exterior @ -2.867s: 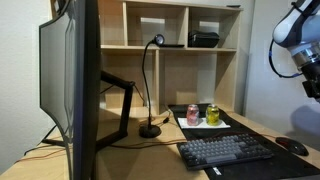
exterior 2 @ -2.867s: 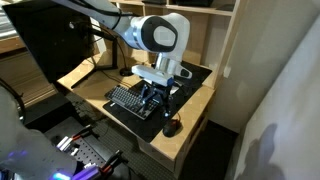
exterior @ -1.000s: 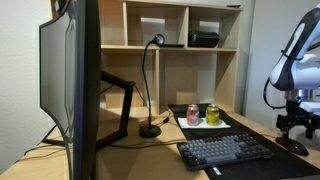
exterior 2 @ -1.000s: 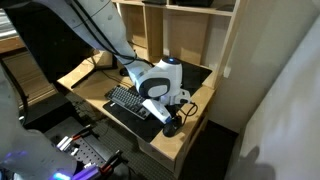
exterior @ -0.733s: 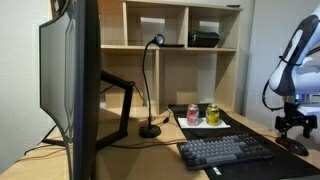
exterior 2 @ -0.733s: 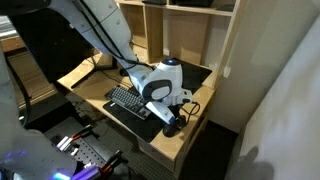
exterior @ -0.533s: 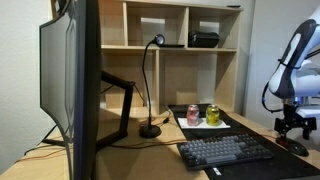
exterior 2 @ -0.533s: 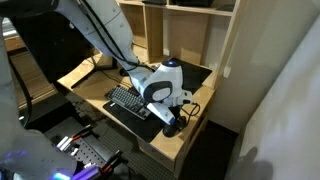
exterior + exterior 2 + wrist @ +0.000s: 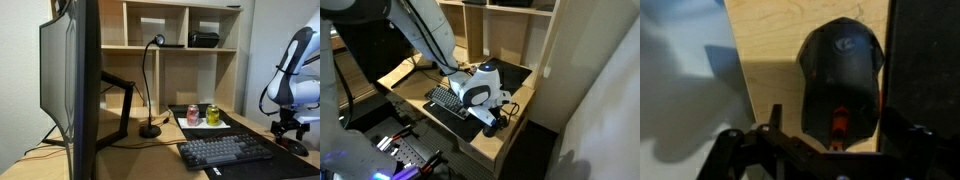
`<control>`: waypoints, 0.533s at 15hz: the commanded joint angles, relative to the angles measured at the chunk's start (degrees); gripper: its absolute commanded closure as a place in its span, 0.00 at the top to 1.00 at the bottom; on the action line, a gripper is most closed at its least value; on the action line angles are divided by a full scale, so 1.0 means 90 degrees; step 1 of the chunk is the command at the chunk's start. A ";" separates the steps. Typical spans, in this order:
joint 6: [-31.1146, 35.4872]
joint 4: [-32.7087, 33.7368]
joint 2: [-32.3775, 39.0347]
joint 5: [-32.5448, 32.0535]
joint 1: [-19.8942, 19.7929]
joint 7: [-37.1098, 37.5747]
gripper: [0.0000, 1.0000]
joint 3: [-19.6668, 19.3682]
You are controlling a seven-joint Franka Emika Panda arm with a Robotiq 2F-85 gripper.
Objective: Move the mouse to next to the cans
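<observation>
My gripper [image 9: 290, 131] hangs right over the mouse [image 9: 842, 85], jaws spread open either side of it, not squeezing. The cans [image 9: 212, 115] sit well away from my gripper.

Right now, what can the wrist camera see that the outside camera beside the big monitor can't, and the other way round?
Only the wrist view: the logo and orange scroll wheel on the black mouse. Only in an exterior view: the pinkish-red can, yellow-green can, keyboard, monitor and desk lamp. Both: the mouse, with the end effector low over it.
</observation>
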 commanded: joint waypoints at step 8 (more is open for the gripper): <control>0.0136 0.0086 0.0351 0.0208 -0.0828 -0.0565 0.62 0.0771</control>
